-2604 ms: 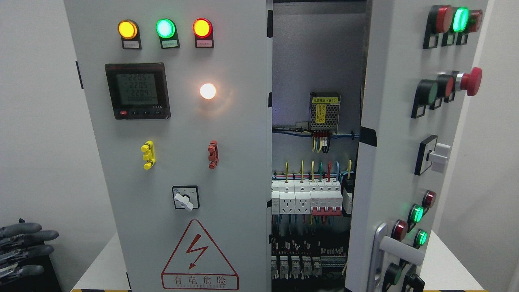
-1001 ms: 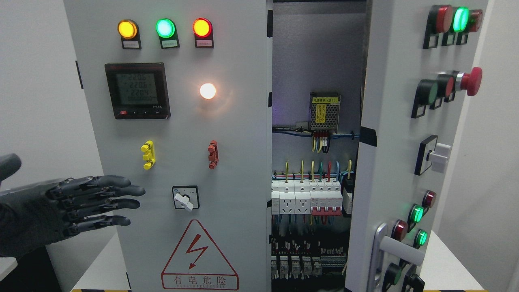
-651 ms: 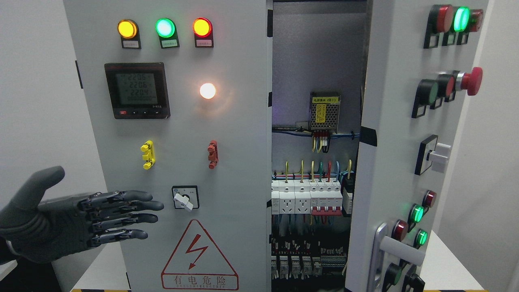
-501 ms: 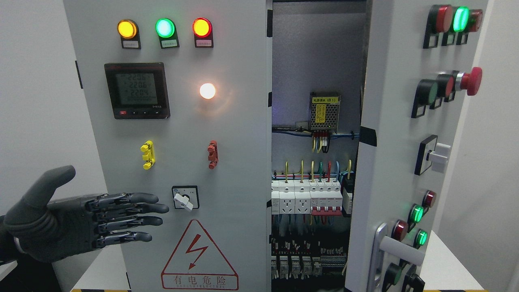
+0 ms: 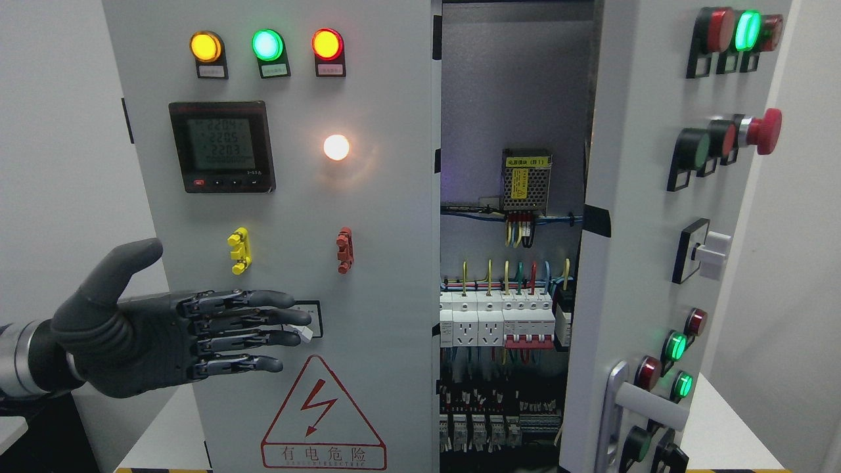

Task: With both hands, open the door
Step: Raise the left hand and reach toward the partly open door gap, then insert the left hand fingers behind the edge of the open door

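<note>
Two doors face the robot's head camera, the only view on offer. The left door (image 5: 289, 197) of the electrical cabinet (image 5: 512, 85) sits closed or close to it, its face square to the camera; the right door (image 5: 631, 164) already stands swung out toward the right edge of the cabinet, baring the breakers (image 5: 499, 315) and the power supply (image 5: 525, 182) inside.

The left hand (image 5: 177, 325) comes in from the lower left corner. A couple of seconds ago it hung low with only its fingers showing; since then it has risen and travelled rightward across the left door's lower half. Now its fingers (image 5: 263, 320) are stretched out flat and slightly apart, holding nothing, the thumb raised, and their tips cover the rotary selector switch (image 5: 309, 320) above the high-voltage warning triangle (image 5: 322, 414). Whether they touch the panel I cannot tell.

The right hand is nowhere in sight.

I read that travel as the hand heading for the left door's free edge beside the opening, to hook it and pull; that door is the half of the job still undone. The risk is brushing the selector switch, or the red clip (image 5: 344, 249) just above, on the way past. The meter (image 5: 222, 146) lies clear of its path.
</note>
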Robot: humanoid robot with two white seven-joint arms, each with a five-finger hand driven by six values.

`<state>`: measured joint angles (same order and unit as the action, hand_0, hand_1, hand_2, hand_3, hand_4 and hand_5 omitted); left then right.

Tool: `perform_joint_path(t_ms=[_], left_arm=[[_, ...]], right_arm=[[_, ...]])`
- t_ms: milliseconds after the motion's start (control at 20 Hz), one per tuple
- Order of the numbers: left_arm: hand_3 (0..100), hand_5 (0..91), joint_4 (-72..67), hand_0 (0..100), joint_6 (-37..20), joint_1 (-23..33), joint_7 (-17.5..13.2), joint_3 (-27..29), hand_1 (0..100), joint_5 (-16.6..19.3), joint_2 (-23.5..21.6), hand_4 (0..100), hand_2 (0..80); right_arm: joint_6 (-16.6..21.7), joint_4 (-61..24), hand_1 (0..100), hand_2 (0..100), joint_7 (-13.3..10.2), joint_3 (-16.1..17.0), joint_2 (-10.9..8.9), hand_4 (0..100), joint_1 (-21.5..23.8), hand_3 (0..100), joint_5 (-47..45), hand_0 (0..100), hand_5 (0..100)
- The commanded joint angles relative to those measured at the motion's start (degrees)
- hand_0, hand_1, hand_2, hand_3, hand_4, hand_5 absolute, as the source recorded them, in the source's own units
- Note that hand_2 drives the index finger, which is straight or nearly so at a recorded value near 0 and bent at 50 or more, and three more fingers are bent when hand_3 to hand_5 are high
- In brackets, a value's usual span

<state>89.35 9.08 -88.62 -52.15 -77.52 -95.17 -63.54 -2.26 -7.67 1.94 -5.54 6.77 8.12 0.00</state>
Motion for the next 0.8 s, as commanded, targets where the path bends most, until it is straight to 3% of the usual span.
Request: perform_joint_path(t_ms=[0, 451, 751], left_arm=[[0, 0.0, 0.65, 0, -0.11, -3.75, 1.52, -2.98, 0, -2.56, 9.83, 3, 0.0], [0, 0.0, 0.65, 0, -0.29, -6.74, 14.16, -2.81, 0, -3.88, 21.95, 3, 0.0], [0, 0.0, 0.39, 0, -0.64, -6.66, 18.48, -2.28, 0, -4.41, 28.82, 3, 0.0]], right_arm=[[-0.03, -0.07, 0, 0, -0.01, 0.00, 0.00, 0, -0.04, 0, -1.41, 0, 0], [-0.03, 0.02, 0, 0, -0.01, 0.00, 0.00, 0, 0.05, 0, -1.41, 0, 0], [0.06, 0.02, 0, 0, -0.01, 0.00, 0.00, 0, -0.04, 0, -1.41, 0, 0]])
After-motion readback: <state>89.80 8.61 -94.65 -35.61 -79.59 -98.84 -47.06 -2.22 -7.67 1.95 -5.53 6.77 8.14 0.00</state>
